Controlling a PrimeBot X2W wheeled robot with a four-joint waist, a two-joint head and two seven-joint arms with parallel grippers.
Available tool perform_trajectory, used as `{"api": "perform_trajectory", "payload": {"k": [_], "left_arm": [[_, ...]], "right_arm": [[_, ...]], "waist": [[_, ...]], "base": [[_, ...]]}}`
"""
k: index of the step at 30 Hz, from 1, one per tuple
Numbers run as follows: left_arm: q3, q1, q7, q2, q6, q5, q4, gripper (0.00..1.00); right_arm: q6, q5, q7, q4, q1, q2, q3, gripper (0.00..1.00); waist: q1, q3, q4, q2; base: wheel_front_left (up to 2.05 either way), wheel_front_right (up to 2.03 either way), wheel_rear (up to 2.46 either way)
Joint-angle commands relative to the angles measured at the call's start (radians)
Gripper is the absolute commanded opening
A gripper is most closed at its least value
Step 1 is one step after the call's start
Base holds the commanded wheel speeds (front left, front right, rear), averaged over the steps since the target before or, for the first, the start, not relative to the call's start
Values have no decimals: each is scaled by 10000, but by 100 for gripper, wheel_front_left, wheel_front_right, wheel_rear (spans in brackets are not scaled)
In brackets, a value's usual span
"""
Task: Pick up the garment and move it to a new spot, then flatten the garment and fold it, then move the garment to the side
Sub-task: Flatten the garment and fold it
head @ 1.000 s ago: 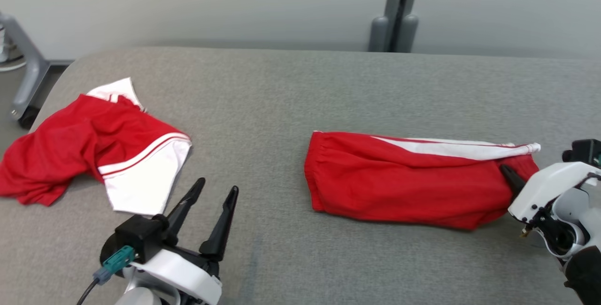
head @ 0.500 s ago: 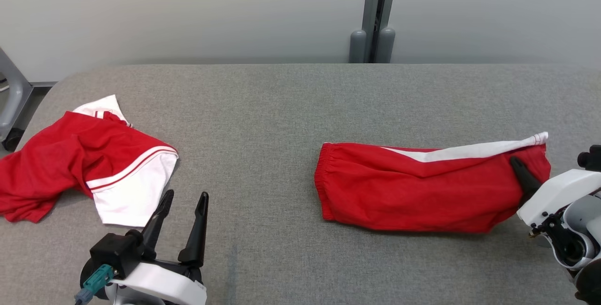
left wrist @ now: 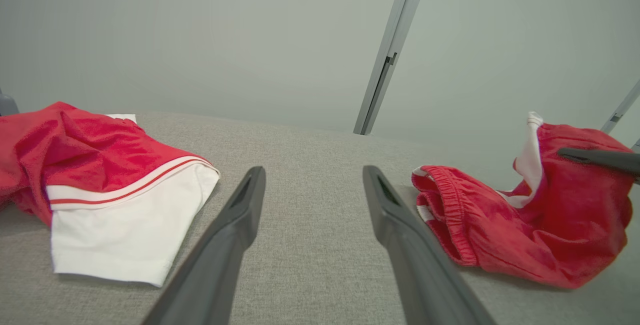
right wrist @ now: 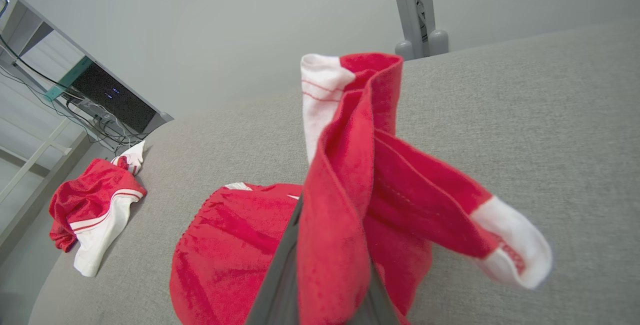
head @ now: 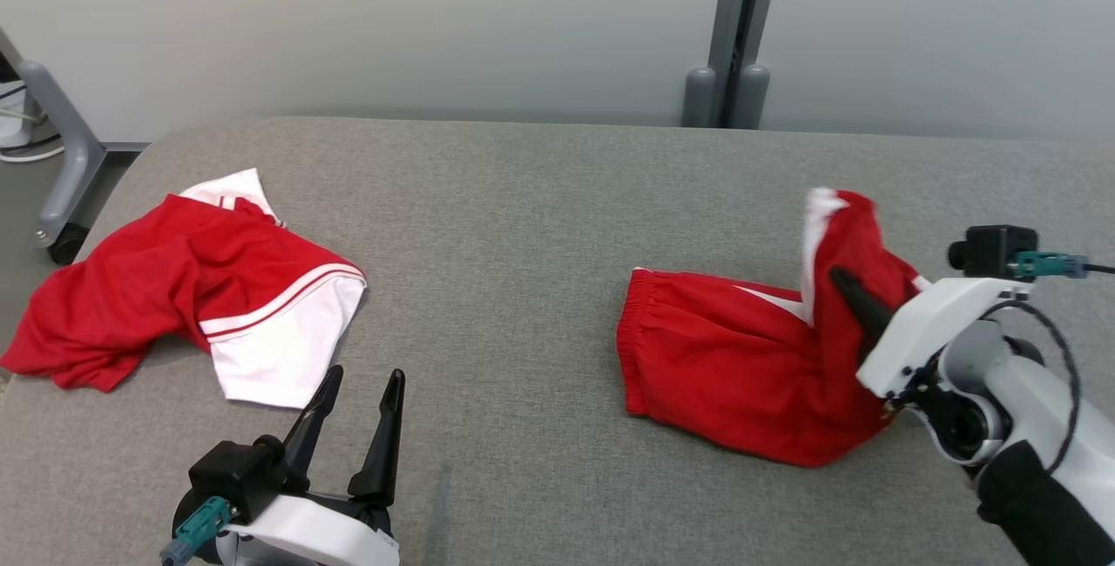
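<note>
Broadly, the grey table (head: 523,200) carried two red-and-white pieces: a second garment (head: 174,287), crumpled near its left edge, and the shorts (head: 714,366), right of centre. The shorts lay with their long axis running left to right across the table. Their waistband (head: 629,340) pointed toward the middle and rested flat, while the leg end (head: 841,218) pointed right and stood raised clear of the surface, white trim uppermost. The right gripper (head: 849,292) was clamped on that raised leg end, red cloth pinched between its closed fingers, and a white cuff (right wrist: 510,250) hung loose beside it. The left gripper (head: 366,374) stood wide and empty over bare table, just beside the second garment's white panel and well apart from the shorts. Judged from this layout, a fold was in hand. The coming move appeared to turn on carrying the held end leftward along the long axis, over the body toward the waistband. The right arm was plainly the nearer; the left could pin the waistband only by crossing the gap.
</note>
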Motion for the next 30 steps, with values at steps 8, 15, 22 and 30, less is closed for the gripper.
{"api": "perform_trajectory", "payload": {"k": [8,15,22,30], "left_arm": [[223,-87,-18,-159,-227,191,310,100],[301,-173,-18,-230,-315,281,406,100],[340,-244,-18,-323,-367,341,485,100],[332,-272,-18,-378,-397,302,719,100]], "right_arm": [[5,-258,645,450,-393,899,650,0],[5,-465,754,1032,-794,1506,974,0],[5,-526,879,1647,-1146,2023,1318,0],[5,-572,815,2068,-1287,2428,1844,30]], "waist": [[0,-51,418,-1],[0,-19,558,-1],[0,38,689,-1],[0,45,668,-1]], "base": [[0,0,0],[0,0,0],[0,0,0],[0,0,0]]}}
